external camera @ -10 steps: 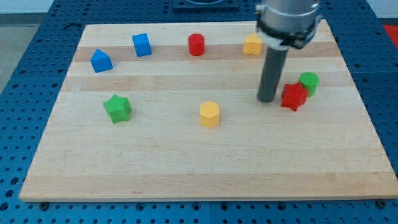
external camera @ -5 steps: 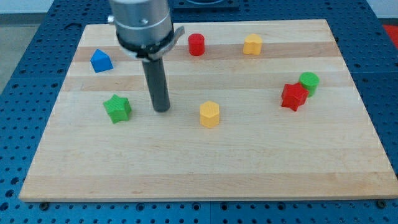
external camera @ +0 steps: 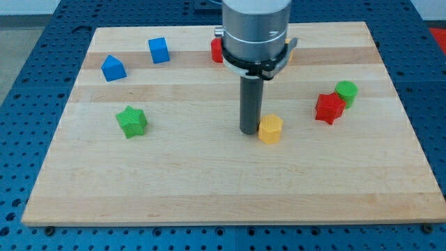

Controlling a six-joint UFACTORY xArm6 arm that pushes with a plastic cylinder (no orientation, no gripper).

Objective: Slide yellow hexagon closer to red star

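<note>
A wooden counter (external camera: 209, 188) is being shown from above and in front, resting on a blue pegboard. Nearest the view's bottom, the front strip of the counter is lying bare.

A little farther back, near the middle, the yellow hexagon (external camera: 270, 129) is sitting, and my tip (external camera: 250, 131) is being pressed against its left side, touching it or nearly so. No hand is fitted to this arm, so nothing is being held and no open or closed state can be told; only a dark rod is being used for pushing.

At about the same depth, a green star (external camera: 132, 120) is lying well apart at the view's left. To the view's right and slightly farther back, the red star (external camera: 329, 108) is resting, with a green cylinder (external camera: 345, 91) touching its far right side.

The pushing step is judged to be under way: the hexagon is being pushed from the left, and a gap to the red star is remaining. A steady push toward the view's right, angled slightly upward, is being called for next.

Farthest back, a blue house-shaped block (external camera: 113, 67), a blue cube (external camera: 159, 50) and a partly hidden red block (external camera: 217, 49) are lined up.
</note>
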